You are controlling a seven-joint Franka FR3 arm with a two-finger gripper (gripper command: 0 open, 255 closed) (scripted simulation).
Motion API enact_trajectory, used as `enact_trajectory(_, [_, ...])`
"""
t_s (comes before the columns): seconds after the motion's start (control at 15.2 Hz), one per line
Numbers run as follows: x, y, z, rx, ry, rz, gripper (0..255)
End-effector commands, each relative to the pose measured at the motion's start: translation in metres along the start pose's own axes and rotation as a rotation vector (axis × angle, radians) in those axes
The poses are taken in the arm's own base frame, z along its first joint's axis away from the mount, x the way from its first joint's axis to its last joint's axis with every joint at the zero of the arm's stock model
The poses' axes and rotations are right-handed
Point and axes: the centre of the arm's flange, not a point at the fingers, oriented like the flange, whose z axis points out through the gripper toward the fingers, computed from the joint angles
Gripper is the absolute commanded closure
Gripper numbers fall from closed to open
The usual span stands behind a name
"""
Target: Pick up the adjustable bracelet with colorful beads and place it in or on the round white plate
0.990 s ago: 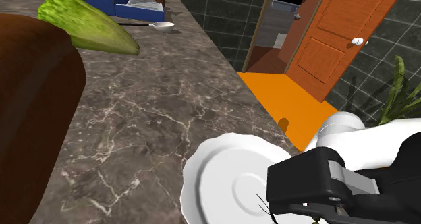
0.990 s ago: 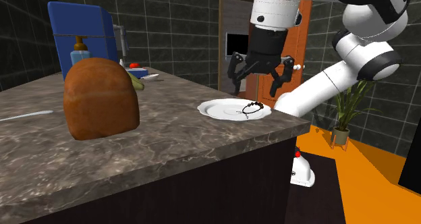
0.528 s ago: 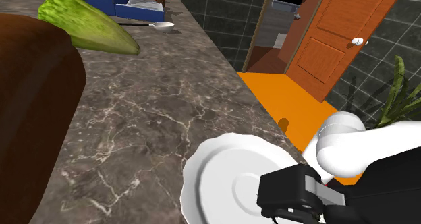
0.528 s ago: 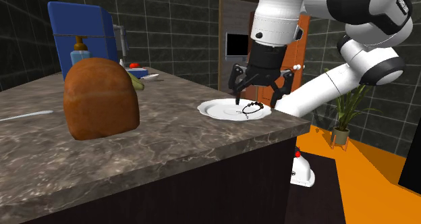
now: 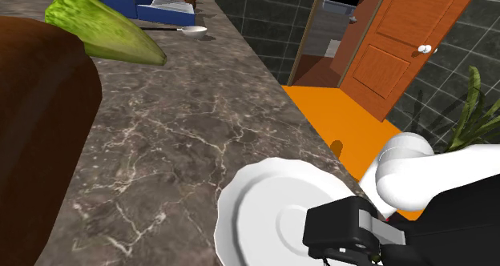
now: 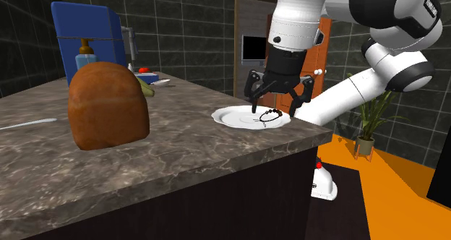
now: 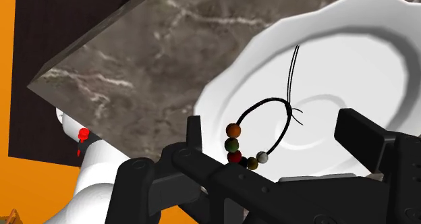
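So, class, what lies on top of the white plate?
A bracelet, black cord with coloured beads, lies on the plate between the fingers of the open gripper. The gripper hides part of the plate.

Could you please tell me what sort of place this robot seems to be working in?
Most likely a home kitchen: a dark marbled countertop carries a brown loaf and a green vegetable, and dark tiles cover the walls.

The arm (image 6: 300, 18), upper right of the second exterior view, has rounded white links joined by dark joints (image 6: 394, 7). The gripper (image 6: 275, 108) is all black, with a boxy body and two angular fingers (image 7: 364, 138).
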Motion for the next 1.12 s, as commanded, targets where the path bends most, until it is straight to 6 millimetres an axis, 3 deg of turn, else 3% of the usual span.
enact_trajectory(0.0, [0.0,0.0,0.002,-0.003,0.002,0.0,255])
enact_trajectory(0.59, [0.0,0.0,0.002,-0.003,0.002,0.0,255])
enact_trajectory(1.06, [0.01,-0.004,-0.034,-0.003,0.002,0.0,255])
